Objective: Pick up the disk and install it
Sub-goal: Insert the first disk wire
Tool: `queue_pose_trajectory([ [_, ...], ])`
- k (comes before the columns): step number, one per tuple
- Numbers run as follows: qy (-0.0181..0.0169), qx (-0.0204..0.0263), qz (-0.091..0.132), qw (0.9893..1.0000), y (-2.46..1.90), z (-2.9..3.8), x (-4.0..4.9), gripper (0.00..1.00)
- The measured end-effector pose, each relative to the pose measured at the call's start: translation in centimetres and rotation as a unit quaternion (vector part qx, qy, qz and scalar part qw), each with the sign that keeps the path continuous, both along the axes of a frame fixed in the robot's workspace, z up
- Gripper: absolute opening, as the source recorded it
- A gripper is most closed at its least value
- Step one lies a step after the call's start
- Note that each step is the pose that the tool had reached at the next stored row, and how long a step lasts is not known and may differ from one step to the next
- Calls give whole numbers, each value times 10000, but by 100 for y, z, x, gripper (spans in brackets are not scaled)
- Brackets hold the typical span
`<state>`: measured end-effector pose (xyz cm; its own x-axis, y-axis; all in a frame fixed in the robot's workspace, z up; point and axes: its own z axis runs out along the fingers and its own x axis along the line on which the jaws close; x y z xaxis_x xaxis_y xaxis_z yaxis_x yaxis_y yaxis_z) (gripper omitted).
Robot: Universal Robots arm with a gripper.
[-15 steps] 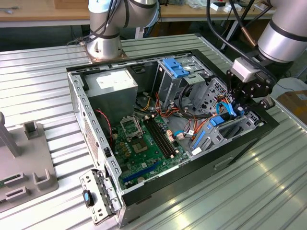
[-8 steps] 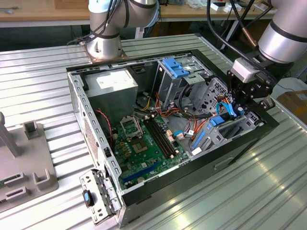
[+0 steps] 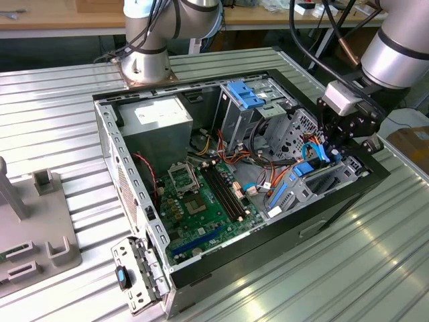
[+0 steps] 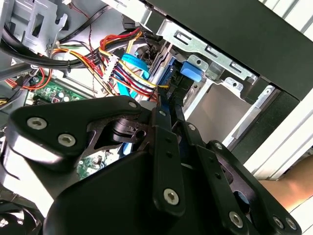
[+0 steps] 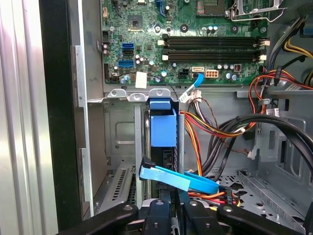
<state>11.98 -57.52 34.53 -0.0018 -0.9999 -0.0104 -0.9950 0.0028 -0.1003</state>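
Note:
The disk [image 5: 162,128] stands on edge in the drive bay at the front corner of the open computer case [image 3: 107,127], on the exterior view's right. Its blue end tab [image 4: 190,71] rests against the bay's metal frame, and the dark body runs back between my fingers. My gripper [image 3: 333,155] hangs over that bay. In both wrist views the black fingers [image 5: 157,215] close in from both sides, so the gripper [image 4: 166,105] is shut on the disk's thin edge. The disk [image 3: 303,168] shows as a small blue patch below the gripper.
A flat blue cable [image 5: 176,178] and bundles of coloured wires [image 5: 215,132] cross close beside the disk. An upright metal cage with a blue latch [image 3: 244,94] stands behind the bay. The motherboard [image 3: 201,194] fills the case floor. A second arm's base [image 3: 144,64] and a grey fixture [image 3: 33,228] stand outside.

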Motion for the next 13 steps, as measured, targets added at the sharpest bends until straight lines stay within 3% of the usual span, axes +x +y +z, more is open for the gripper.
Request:
queue_pose_trajectory([
  [13, 0, 1, 51, 10000, 3, -17, 0, 17],
])
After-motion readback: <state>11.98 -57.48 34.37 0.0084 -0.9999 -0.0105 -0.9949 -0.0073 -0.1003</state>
